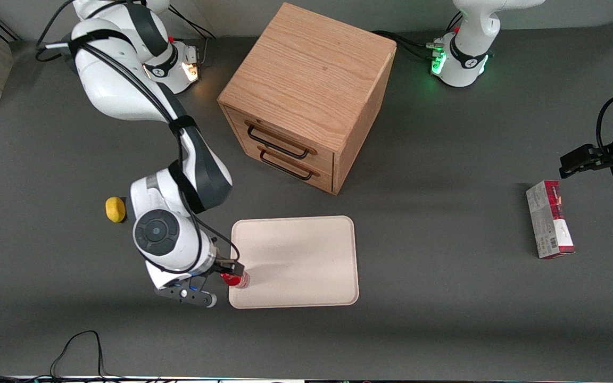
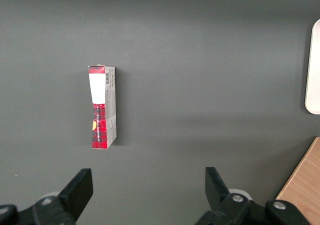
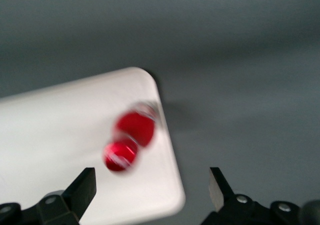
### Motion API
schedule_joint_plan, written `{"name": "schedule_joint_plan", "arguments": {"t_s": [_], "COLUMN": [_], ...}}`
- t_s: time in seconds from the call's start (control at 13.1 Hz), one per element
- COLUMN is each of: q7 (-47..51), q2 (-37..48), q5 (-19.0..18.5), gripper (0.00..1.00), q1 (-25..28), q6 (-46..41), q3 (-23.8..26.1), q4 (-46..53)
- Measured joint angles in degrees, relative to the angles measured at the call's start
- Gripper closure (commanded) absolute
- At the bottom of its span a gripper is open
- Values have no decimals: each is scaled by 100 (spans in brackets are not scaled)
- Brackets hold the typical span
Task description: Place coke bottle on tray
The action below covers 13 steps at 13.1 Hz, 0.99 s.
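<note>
The coke bottle (image 1: pixel 235 279), small and red with a red cap, sits on the cream-white tray (image 1: pixel 301 260), just inside the tray's corner nearest the front camera at the working arm's end. My right gripper (image 1: pixel 228 270) hangs well above that corner. In the right wrist view the gripper (image 3: pixel 152 185) is open and empty. The bottle (image 3: pixel 129 140) lies below it on the tray (image 3: pixel 55 150), clear of both fingers and blurred. A strip of the tray's rim shows in the left wrist view (image 2: pixel 314 70).
A wooden two-drawer cabinet (image 1: pixel 306 96) stands farther from the front camera than the tray. A yellow lemon-like object (image 1: pixel 115 209) lies beside the working arm. A red-and-white carton (image 1: pixel 549 219) lies toward the parked arm's end and shows in the left wrist view (image 2: pixel 102 106).
</note>
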<state>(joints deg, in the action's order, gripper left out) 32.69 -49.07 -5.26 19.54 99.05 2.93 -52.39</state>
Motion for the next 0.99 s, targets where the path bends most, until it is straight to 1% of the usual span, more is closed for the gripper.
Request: {"name": "schedule_joint_plan", "arguments": {"t_s": [0.08,0.15,0.38,0.46,0.61,0.76,0.84,0.99], "q7": [-411,-862,-2438,-2817,-3250,-3334,-3337,-3337], "q2": [400,929,2952,3614,4753,5302,5387,5397], "q5": [4,15,49,55,75,244,352,423], "gripper": [0,0,0,0,0,0,0,0], "q1": [-112,-282,-924,-1065,-1115,-1111,-1086,-878], "q6": [-171,-195,-67,4,109,96,76,-114], "q3": [-14,-20,-45,-118,-415,-552,-575,-714], "q4": [-354,-926,-3193,-3908,-5075,-5486,-5468,-5293]}}
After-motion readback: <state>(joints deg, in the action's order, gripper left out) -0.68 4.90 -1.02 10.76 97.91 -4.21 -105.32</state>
